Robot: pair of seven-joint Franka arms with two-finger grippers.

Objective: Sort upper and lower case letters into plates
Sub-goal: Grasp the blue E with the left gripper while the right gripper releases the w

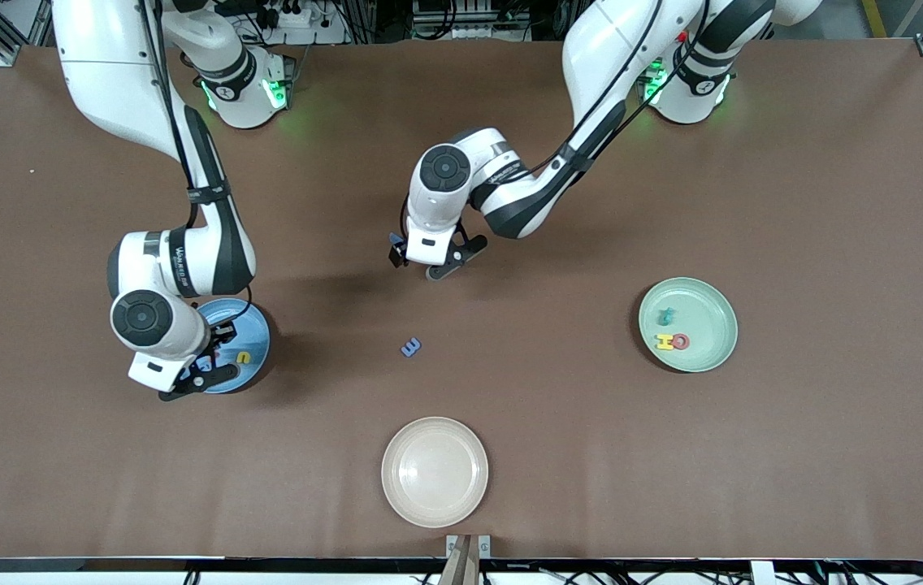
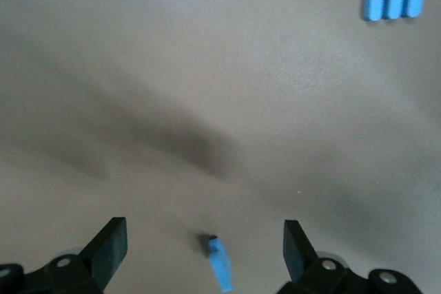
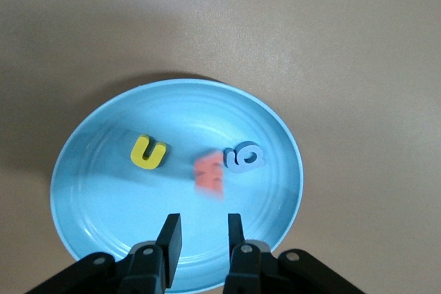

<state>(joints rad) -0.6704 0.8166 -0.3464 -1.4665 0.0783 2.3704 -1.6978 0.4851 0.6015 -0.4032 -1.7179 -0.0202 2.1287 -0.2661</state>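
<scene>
Over the blue plate (image 3: 83,191), the right gripper (image 3: 200,235) stands slightly parted and empty, a red-pink letter (image 3: 209,173) dropping blurred between yellow u (image 3: 148,152) and a blue letter (image 3: 244,158); it should lift straight up, while the wide-open left gripper (image 2: 205,242) moves above the table near the blue m (image 1: 410,347).
</scene>
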